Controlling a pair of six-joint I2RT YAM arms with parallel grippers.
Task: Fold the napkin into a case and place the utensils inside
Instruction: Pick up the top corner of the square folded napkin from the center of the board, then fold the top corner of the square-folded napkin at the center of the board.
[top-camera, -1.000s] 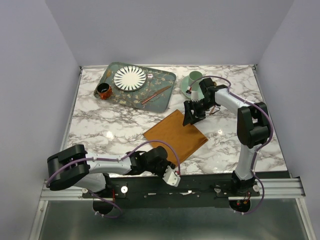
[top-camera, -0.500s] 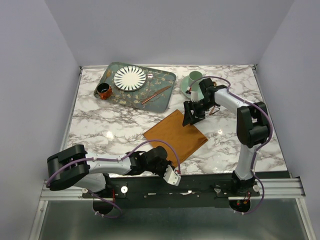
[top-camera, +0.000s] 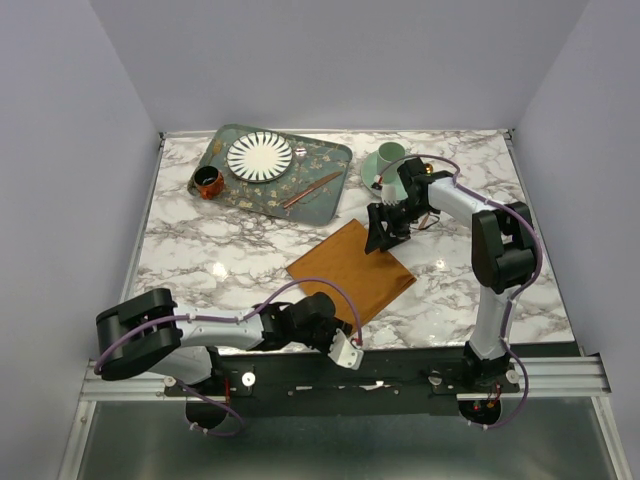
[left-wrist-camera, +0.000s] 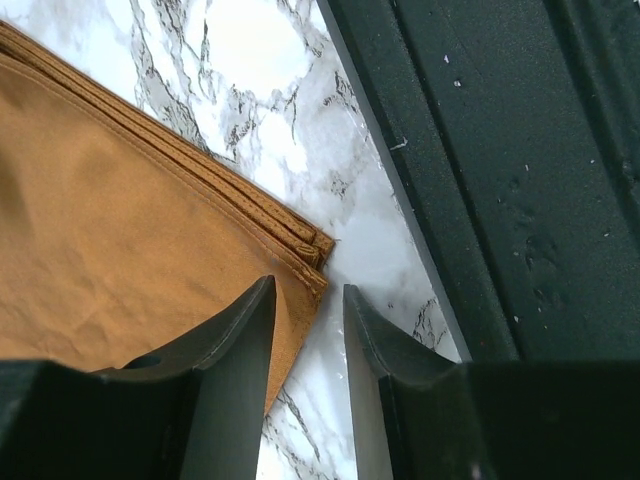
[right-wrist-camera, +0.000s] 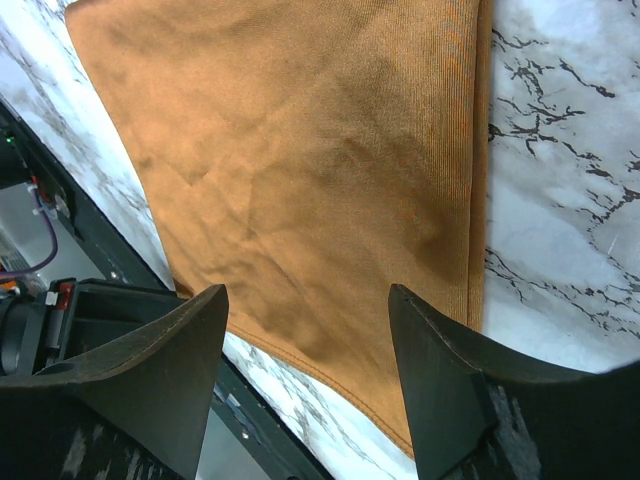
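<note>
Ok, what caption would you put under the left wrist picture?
Left fingers framing a corner of the rust-orange napkin on the marble table.

this is a robot lab test cell, folks: blank lavender walls (top-camera: 330, 60) box in a marble-look table (top-camera: 200, 250), left arm (top-camera: 200, 328) and right arm (top-camera: 505, 250) bolted to a metal rail (top-camera: 570, 375), purple cable (top-camera: 305, 284) looping loose, a staged place setting of green tray (top-camera: 325, 160) and napkin (top-camera: 345, 275).

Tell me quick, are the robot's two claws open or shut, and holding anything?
The left gripper is open a little, holding nothing, by the napkin corner.
The right gripper is open wide, holding nothing, above the napkin.
</note>
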